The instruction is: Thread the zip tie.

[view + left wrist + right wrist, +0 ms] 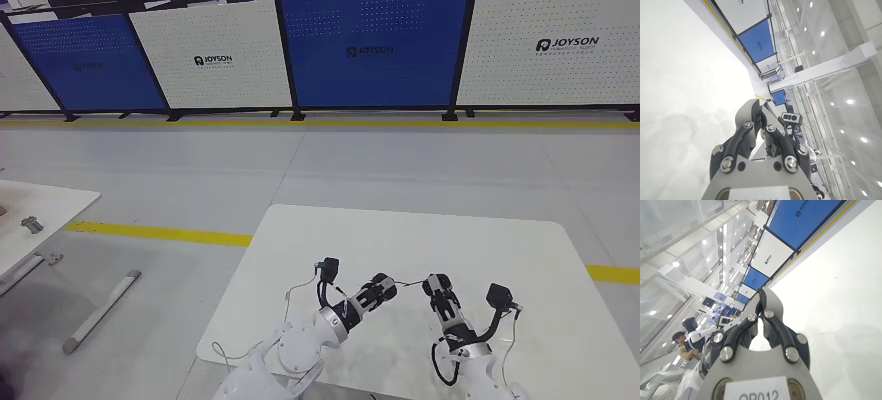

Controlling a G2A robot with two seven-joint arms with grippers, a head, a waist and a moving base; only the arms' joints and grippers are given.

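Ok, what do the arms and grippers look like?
The left arm and right arm: white shells, black joints, thin cables. The left gripper and right gripper: pale grey fingers, black ribbed pads, black linkages, silver bolts, white label at base.

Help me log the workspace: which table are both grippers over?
The central white table, beneath left gripper and right gripper; the side table stands apart.

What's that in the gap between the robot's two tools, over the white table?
A thin dark strand, the zip tie, runs across the gap from the left tool to the right tool, above the table. The top view shows it.
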